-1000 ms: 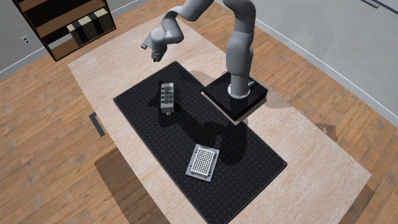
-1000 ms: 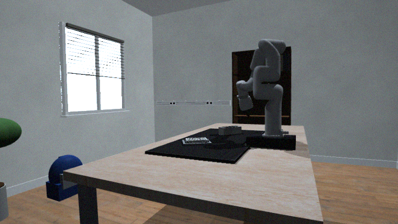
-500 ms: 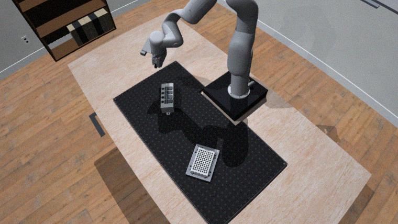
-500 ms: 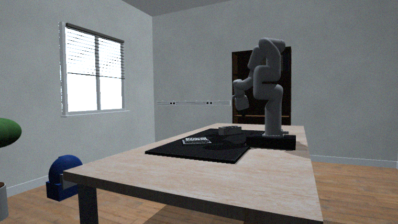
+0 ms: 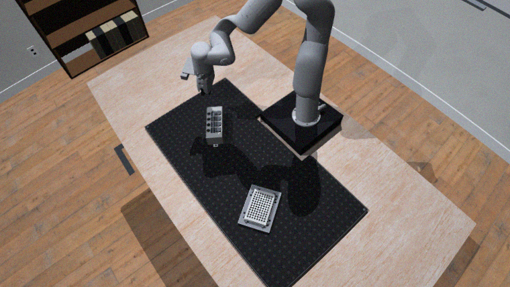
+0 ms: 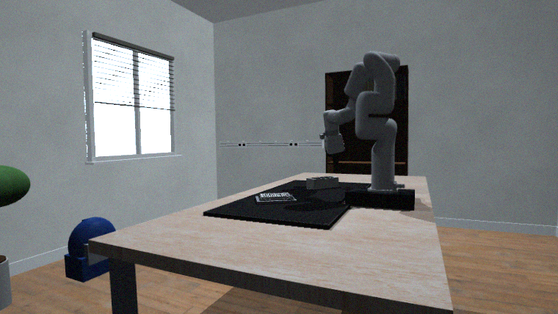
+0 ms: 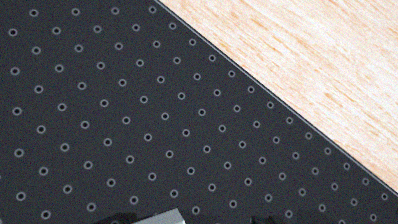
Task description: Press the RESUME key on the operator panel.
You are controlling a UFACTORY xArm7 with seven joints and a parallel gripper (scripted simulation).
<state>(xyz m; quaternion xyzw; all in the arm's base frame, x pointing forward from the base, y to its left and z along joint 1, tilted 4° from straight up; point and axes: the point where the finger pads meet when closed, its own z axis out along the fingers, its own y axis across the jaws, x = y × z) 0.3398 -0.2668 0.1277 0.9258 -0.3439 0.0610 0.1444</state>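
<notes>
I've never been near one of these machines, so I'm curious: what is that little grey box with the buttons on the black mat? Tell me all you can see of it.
The operator panel is a small, long grey box lying flat on the black perforated mat. Its top carries a row of four dark square keys; the printing beside them is too small to read, and no lamp looks lit. A small tab juts from one short end. Nothing touches it: the robot's hand, shut and holding nothing, hangs above the mat just beyond its other end.
</notes>
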